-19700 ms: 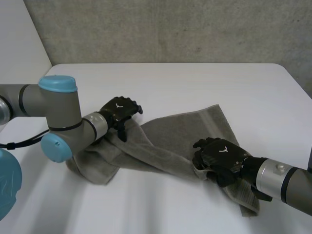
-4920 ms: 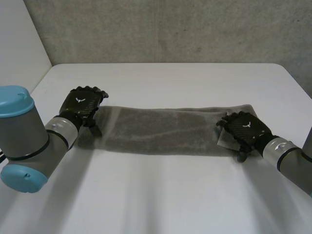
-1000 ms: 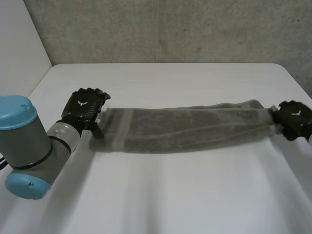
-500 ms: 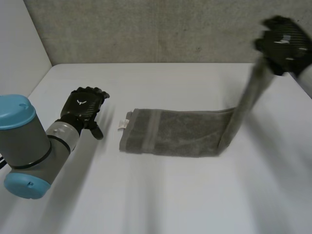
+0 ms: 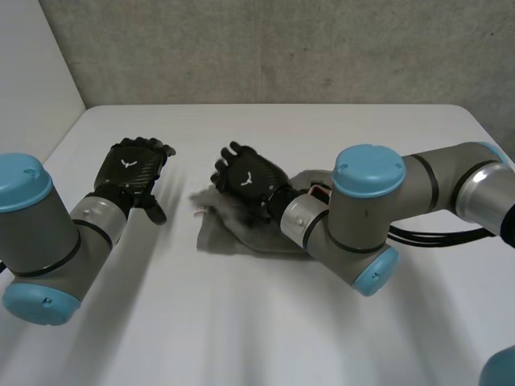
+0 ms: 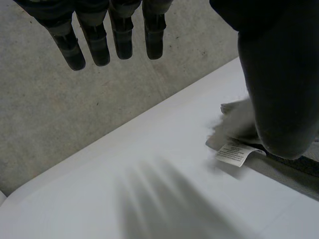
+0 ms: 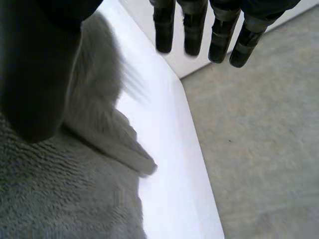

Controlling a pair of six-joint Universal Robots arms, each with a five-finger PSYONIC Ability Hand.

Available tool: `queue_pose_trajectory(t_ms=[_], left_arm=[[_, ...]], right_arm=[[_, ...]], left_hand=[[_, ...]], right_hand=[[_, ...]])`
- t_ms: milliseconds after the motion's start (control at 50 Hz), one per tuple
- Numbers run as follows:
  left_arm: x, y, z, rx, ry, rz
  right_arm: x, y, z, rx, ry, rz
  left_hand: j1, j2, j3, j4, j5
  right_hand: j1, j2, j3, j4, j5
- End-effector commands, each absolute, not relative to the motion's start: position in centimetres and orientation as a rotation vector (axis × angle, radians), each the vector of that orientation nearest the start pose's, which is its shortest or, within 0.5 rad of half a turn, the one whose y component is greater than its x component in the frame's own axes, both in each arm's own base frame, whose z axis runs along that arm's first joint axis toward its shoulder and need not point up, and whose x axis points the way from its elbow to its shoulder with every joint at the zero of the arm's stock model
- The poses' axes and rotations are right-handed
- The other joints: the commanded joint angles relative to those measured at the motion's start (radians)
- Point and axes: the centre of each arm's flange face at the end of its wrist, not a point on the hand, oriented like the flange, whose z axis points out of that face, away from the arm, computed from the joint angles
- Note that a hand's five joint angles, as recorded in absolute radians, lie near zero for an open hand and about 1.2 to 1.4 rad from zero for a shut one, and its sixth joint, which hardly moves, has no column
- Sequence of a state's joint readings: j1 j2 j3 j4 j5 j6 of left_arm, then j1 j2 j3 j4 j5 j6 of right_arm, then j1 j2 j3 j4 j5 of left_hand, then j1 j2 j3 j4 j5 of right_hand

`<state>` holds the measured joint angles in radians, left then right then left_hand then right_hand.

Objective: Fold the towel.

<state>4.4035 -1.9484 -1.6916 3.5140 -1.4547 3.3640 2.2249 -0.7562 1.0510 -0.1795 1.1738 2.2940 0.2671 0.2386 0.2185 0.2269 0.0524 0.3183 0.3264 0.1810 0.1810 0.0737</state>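
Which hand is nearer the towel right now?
Right. The right hand is directly over the towel, at the end that faces the other hand. The left hand is off to the side, apart from it, over the bare table.

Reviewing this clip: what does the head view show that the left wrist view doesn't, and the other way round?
Head view alone: the right hand above one end of the grey towel, and the right arm reaching across. Left wrist view alone: straight fingers of the left hand from the palm side, holding nothing, and the print on the white label. Both: the towel, the white table, the left hand.
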Motion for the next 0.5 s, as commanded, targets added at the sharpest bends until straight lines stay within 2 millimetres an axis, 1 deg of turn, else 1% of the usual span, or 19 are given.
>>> queue_pose_trajectory(t_ms=[20, 40, 60, 80, 100, 120, 140, 160, 200, 220, 240, 260, 300, 320, 340, 360, 440, 460, 500], left_arm=[[-24.4, -29.7, 18.0, 0.773, 2.348, -2.168], [-24.5, -29.7, 18.0, 0.775, 2.348, -2.168], [-24.5, -29.7, 18.0, 0.776, 2.348, -2.168], [-24.5, -29.6, 18.0, 0.780, 2.349, -2.169], [-24.6, -29.5, 18.0, 0.782, 2.349, -2.170], [-24.6, -29.5, 18.0, 0.782, 2.349, -2.170], [-24.7, -29.4, 18.0, 0.788, 2.350, -2.172], [-24.7, -29.4, 18.0, 0.792, 2.350, -2.173], [-24.8, -29.3, 18.1, 0.794, 2.351, -2.177], [-24.9, -29.2, 18.2, 0.799, 2.353, -2.179], [-24.9, -29.1, 18.2, 0.799, 2.353, -2.179], [-25.2, -28.8, 18.2, 0.822, 2.360, -2.179], [-25.9, -28.2, 18.3, 0.851, 2.372, -2.189], [-26.6, -27.6, 18.3, 0.872, 2.394, -2.208], [-26.6, -27.6, 18.3, 0.873, 2.394, -2.208], [-27.3, -26.9, 18.4, 0.887, 2.424, -2.231], [-29.5, -25.8, 19.3, 0.872, 2.514, -2.331], [-29.5, -25.8, 19.3, 0.872, 2.514, -2.331], [-30.8, -25.7, 20.0, 0.818, 2.589, -2.399]], right_arm=[[38.2, -27.3, 19.4, -1.617, 1.473, -2.015], [36.7, -28.2, 19.6, -1.567, 1.542, -2.005], [36.7, -28.2, 19.6, -1.567, 1.543, -2.005], [35.5, -28.7, 20.3, -1.520, 1.584, -2.007], [35.5, -28.7, 20.3, -1.519, 1.584, -2.007], [33.6, -29.2, 21.3, -1.446, 1.650, -2.000], [32.4, -29.2, 21.6, -1.404, 1.697, -1.984], [32.4, -29.2, 21.6, -1.404, 1.698, -1.984], [30.0, -29.5, 21.3, -1.342, 1.803, -1.940], [30.0, -29.5, 21.3, -1.341, 1.804, -1.940], [29.0, -29.4, 20.8, -1.323, 1.860, -1.903], [29.0, -29.4, 20.8, -1.323, 1.861, -1.903], [27.4, -28.6, 19.1, -1.311, 1.944, -1.800], [27.4, -28.6, 19.1, -1.311, 1.944, -1.799], [26.7, -28.3, 18.2, -1.304, 1.974, -1.752], [26.0, -27.9, 17.2, -1.296, 2.001, -1.701], [25.0, -27.4, 15.7, -1.272, 2.033, -1.634], [24.8, -27.2, 15.2, -1.257, 2.038, -1.622], [24.7, -27.2, 14.7, -1.235, 2.038, -1.620]], left_hand=[[-0.083, -0.054, -0.044, -0.052, -0.043], [-0.083, -0.054, -0.044, -0.052, -0.043], [-0.083, -0.054, -0.044, -0.052, -0.043], [-0.083, -0.054, -0.044, -0.052, -0.043], [-0.083, -0.054, -0.044, -0.052, -0.043], [-0.083, -0.054, -0.044, -0.052, -0.043], [-0.080, -0.052, -0.044, -0.052, -0.040], [-0.080, -0.051, -0.044, -0.052, -0.040], [-0.080, -0.051, -0.044, -0.052, -0.040], [-0.080, -0.051, -0.044, -0.052, -0.040], [-0.080, -0.051, -0.044, -0.052, -0.040], [-0.080, -0.051, -0.044, -0.052, -0.040], [-0.080, -0.051, -0.044, -0.052, -0.040], [-0.080, -0.051, -0.044, -0.052, -0.040], [-0.080, -0.051, -0.044, -0.052, -0.040], [-0.080, -0.051, -0.044, -0.052, -0.040], [-0.062, -0.034, -0.044, -0.052, -0.022], [-0.062, -0.034, -0.044, -0.052, -0.022], [-0.045, -0.016, -0.044, -0.052, -0.005]], right_hand=[[-0.144, -0.152, -0.006, -0.006, -0.074], [-0.144, -0.152, -0.006, -0.006, -0.074], [-0.144, -0.152, -0.006, -0.006, -0.074], [-0.144, -0.152, -0.006, -0.006, -0.074], [-0.144, -0.152, -0.006, -0.006, -0.074], [-0.144, -0.152, -0.006, -0.006, -0.074], [-0.144, -0.152, -0.006, -0.006, -0.074], [-0.144, -0.152, -0.006, -0.006, -0.074], [-0.144, -0.152, -0.006, -0.006, -0.074], [-0.144, -0.152, -0.006, -0.006, -0.074], [-0.144, -0.152, -0.006, -0.006, -0.074], [-0.144, -0.152, -0.006, -0.006, -0.074], [-0.144, -0.152, -0.006, -0.006, -0.074], [-0.144, -0.152, -0.006, -0.006, -0.074], [-0.144, -0.152, -0.006, -0.006, -0.074], [-0.144, -0.152, -0.006, -0.006, -0.074], [-0.144, -0.152, -0.006, -0.006, -0.074], [-0.144, -0.152, -0.006, -0.006, -0.074], [-0.144, -0.152, -0.006, -0.006, -0.074]])
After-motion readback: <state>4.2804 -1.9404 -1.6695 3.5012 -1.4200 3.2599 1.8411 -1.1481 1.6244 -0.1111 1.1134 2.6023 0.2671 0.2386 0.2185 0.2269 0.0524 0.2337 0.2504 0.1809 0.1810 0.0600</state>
